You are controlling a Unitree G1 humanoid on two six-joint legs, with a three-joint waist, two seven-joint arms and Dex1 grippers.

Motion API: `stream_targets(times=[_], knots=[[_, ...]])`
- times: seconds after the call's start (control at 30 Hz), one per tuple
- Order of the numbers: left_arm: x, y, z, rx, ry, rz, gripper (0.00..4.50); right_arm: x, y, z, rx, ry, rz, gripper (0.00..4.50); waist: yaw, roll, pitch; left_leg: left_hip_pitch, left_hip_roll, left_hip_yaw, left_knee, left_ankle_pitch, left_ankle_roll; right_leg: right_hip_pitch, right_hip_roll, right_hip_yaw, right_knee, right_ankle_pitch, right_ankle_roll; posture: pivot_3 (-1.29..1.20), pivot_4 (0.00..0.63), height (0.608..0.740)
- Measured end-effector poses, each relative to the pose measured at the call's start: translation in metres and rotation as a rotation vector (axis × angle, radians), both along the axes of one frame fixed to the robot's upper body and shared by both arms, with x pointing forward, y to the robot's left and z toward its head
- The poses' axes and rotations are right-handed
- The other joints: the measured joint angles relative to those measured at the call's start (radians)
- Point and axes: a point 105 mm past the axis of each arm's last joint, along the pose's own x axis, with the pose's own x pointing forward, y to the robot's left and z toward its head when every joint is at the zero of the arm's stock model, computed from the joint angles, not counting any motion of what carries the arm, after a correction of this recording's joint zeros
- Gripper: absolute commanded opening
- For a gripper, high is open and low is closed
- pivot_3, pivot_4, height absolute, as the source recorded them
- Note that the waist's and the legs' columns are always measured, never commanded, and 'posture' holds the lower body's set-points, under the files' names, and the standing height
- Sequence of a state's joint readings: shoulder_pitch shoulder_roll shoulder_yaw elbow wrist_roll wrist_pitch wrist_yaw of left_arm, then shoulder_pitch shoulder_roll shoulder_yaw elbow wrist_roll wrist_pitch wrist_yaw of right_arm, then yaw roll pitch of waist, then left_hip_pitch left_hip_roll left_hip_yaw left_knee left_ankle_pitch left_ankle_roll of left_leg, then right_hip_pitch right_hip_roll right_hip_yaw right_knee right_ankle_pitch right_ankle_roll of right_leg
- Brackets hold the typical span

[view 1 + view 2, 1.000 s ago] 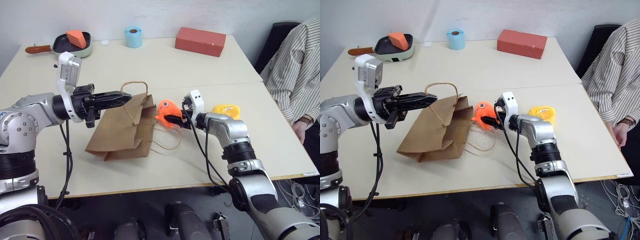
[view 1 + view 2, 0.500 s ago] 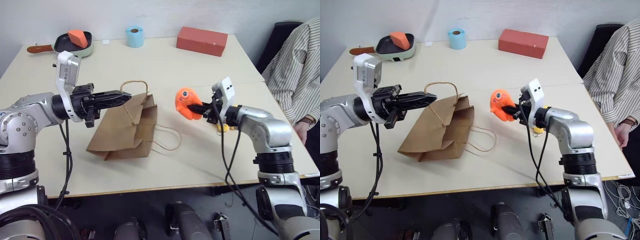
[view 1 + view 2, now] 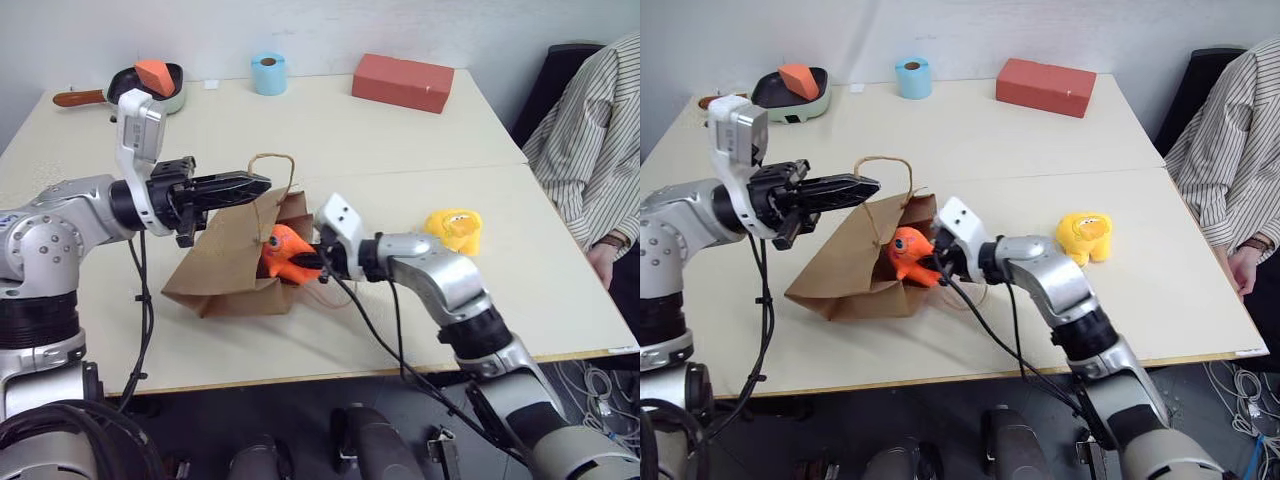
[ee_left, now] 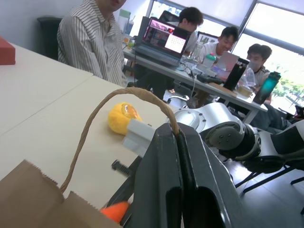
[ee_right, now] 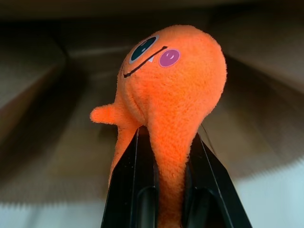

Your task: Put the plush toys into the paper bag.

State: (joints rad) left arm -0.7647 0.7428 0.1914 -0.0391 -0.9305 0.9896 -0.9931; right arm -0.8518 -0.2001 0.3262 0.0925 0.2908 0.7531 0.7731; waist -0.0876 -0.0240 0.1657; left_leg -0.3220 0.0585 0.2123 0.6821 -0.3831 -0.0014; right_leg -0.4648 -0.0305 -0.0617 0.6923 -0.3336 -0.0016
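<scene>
From the head views, the twisted cord handle [image 3: 272, 165] of the brown paper bag [image 3: 225, 255] is pinched in the closed left gripper [image 3: 262, 183], so the mouth is held up. The bright orange plush toy [image 3: 907, 252] is squeezed between the right gripper [image 3: 931, 266] jaws at that mouth. The yellow plush toy [image 3: 455, 229] is seen well to the right of the right gripper.

In the right wrist view, the orange toy is clamped between both black fingers [image 5: 130, 178]
</scene>
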Motion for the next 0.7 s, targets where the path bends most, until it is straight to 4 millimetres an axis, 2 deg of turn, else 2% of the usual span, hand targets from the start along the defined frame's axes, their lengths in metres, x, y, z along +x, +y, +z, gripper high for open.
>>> stream_targets(times=[0.13, 0.27, 0.3, 0.4, 0.53, 0.63, 0.67, 0.7], knots=[[0.001, -0.006, -0.004, -0.004, 0.012, -0.021, 0.00, 0.006, 0.025, 0.003, 0.026, 0.030, 0.029, 0.10, -0.002, 0.000, 0.000, 0.000, 0.000, 0.000, 0.000, 0.000, 0.000, 0.000, 0.000, 0.000, 0.000, 0.000, 0.000, 0.00, 0.150, 0.740], [0.001, -0.006, -0.004, -0.007, 0.010, -0.018, 0.00, 0.014, 0.039, -0.017, 0.049, 0.110, 0.008, 0.10, -0.002, 0.000, 0.000, 0.000, 0.000, 0.000, 0.000, 0.000, 0.000, 0.000, 0.000, 0.000, 0.000, 0.000, 0.000, 0.00, 0.150, 0.740], [0.001, -0.006, -0.004, -0.007, 0.010, -0.018, 0.00, 0.017, 0.041, -0.023, 0.055, 0.127, -0.007, 0.82, -0.002, 0.000, 0.000, 0.000, 0.000, 0.000, 0.000, 0.000, 0.000, 0.000, 0.000, 0.000, 0.000, 0.000, 0.000, 0.00, 0.150, 0.740], [0.001, -0.005, -0.004, -0.007, 0.008, -0.015, 0.00, 0.021, 0.041, -0.034, 0.056, 0.161, -0.030, 1.83, -0.002, 0.000, 0.000, -0.001, 0.000, -0.001, 0.000, 0.000, 0.000, 0.000, 0.000, 0.000, 0.000, 0.000, 0.000, 0.00, 0.150, 0.740], [0.001, -0.001, -0.003, -0.003, 0.004, -0.001, 0.00, 0.012, 0.027, -0.020, 0.111, 0.172, 0.026, 3.29, -0.002, 0.000, 0.000, -0.001, 0.000, -0.002, 0.000, 0.000, 0.000, 0.000, 0.000, -0.001, 0.000, 0.000, 0.000, 0.00, 0.150, 0.740], [0.001, 0.002, -0.003, 0.005, 0.005, 0.012, 0.00, -0.005, -0.001, -0.006, 0.115, 0.143, 0.085, 4.27, 0.003, 0.000, 0.000, -0.003, 0.000, -0.004, 0.000, 0.000, 0.000, 0.000, 0.000, -0.001, -0.001, 0.000, 0.000, 0.00, 0.150, 0.740], [0.000, 0.003, -0.004, 0.009, 0.004, 0.014, 0.00, -0.016, -0.020, 0.000, 0.117, 0.136, 0.098, 4.45, 0.007, 0.000, 0.000, -0.004, 0.000, -0.007, 0.000, 0.000, 0.000, 0.000, 0.000, -0.001, -0.002, 0.000, 0.000, 0.00, 0.150, 0.740], [0.000, 0.005, -0.005, 0.011, 0.006, 0.024, 0.00, -0.020, -0.035, 0.003, 0.114, 0.136, 0.090, 4.45, 0.008, 0.000, 0.000, -0.005, 0.000, -0.010, 0.001, 0.000, 0.000, 0.000, 0.000, -0.001, -0.003, 0.000, 0.000, 0.00, 0.150, 0.740]])
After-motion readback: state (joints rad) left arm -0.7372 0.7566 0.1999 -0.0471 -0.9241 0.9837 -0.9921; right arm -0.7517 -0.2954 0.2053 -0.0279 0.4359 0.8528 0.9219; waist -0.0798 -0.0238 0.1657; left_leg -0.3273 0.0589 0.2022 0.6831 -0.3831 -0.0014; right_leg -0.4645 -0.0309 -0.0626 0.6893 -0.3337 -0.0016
